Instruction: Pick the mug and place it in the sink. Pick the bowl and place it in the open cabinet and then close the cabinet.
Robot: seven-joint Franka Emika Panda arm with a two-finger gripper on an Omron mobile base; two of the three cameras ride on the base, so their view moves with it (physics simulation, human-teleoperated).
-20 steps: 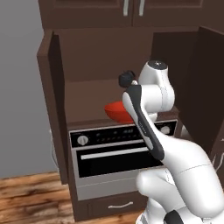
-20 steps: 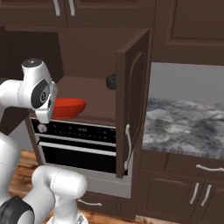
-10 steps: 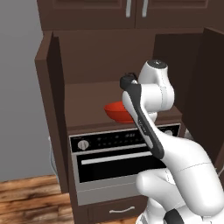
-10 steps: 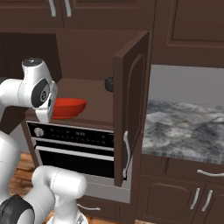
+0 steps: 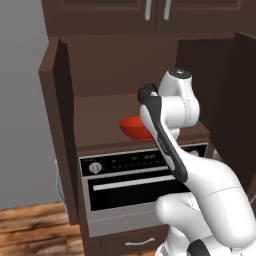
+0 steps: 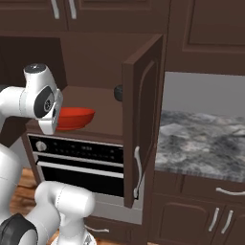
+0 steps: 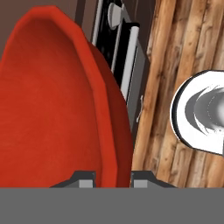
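**Bowl at cabinet shelf: set-down step**

Gripper (image 7: 113,177) pinches the rim of the red bowl (image 7: 57,105); one finger sits on each side of the wall, seen in the hand view. From the base cameras the bowl (image 5: 136,128) is at the front edge of the cabinet (image 5: 65,130) shelf, above the oven (image 5: 135,185). Cannot tell whether it rests on the shelf or hangs just over it.

Judgement: push it deeper before release, so the rim clears the closing doors. Lower until seated flat, then spread the fingers and back out straight. The right door (image 6: 141,119) stands wide open; mind the elbow near it.
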